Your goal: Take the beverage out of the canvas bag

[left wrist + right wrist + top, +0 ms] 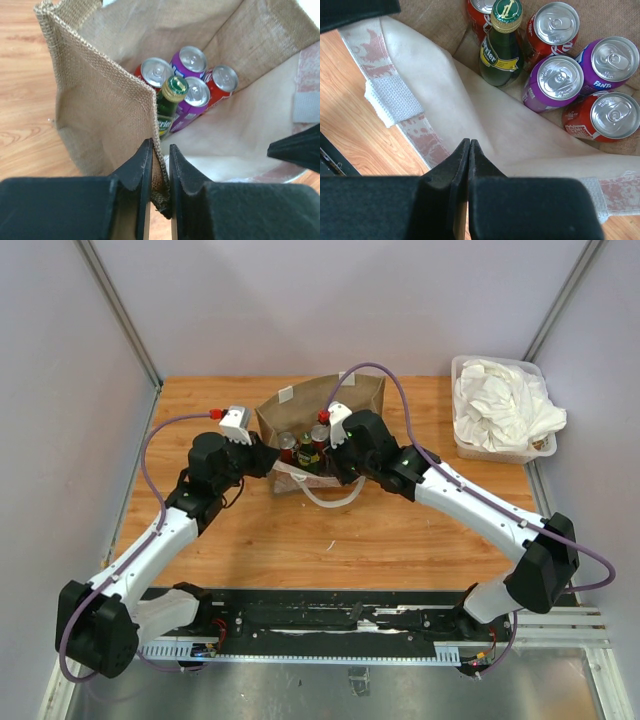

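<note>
The canvas bag (355, 400) stands open at the table's middle back. Inside it are a green glass bottle (501, 50) with a green cap and several purple and red soda cans (552, 82). The bottle also shows in the left wrist view (172, 95) and the top view (307, 452). My left gripper (160, 167) is shut on the bag's left burlap edge (100, 115); it shows in the top view (268, 462). My right gripper (470, 144) is shut and empty, just above the bag's pale front lining (485, 125), near the rim (335, 464).
A clear plastic bin of white cloth (500, 410) stands at the back right corner. The bag's white handle (330, 498) loops onto the table in front of it. Grey walls close off the left, back and right sides.
</note>
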